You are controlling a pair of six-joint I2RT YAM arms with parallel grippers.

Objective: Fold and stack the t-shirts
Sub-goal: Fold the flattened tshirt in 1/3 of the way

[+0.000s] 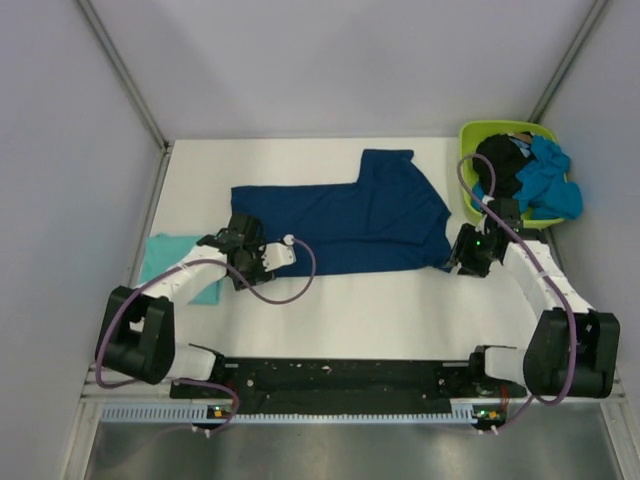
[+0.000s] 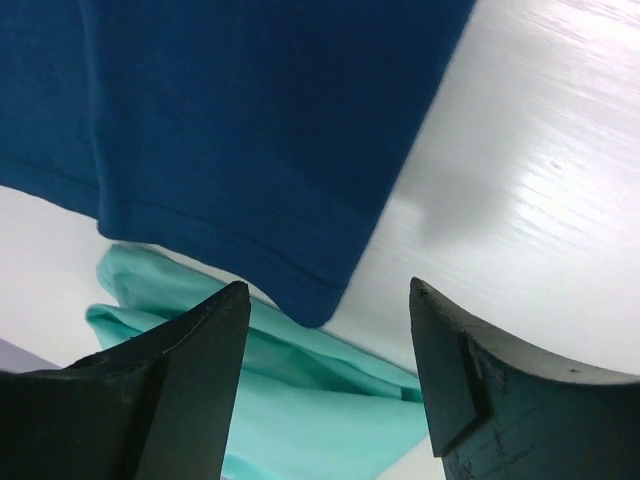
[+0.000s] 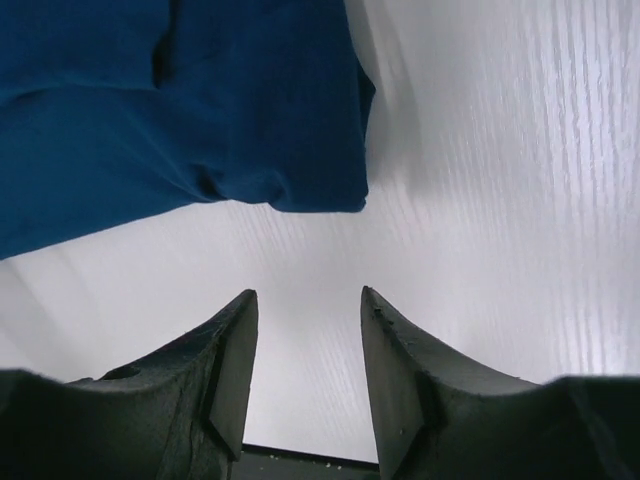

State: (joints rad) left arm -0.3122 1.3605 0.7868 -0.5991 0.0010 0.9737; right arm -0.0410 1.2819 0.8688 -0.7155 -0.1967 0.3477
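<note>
Two arms, left arm (image 1: 185, 268) and right arm (image 1: 535, 275): white tubular links, black joint housings.
Shoulder blocks, left (image 1: 135, 335) and right (image 1: 575, 355): large, black, rounded corners.
Cables, left cable (image 1: 312, 265) and right cable (image 1: 463, 172): purple, one per arm, loosely looped.
Green light (image 1: 480, 242): small, on right wrist housing.
Left gripper (image 2: 330, 300), right gripper (image 3: 308, 300): two matte black wedge fingers each, blunt tips.
Base plate (image 1: 350, 378): long, flat, black.
Front strip (image 1: 300, 412): pale, finely ribbed.
</note>
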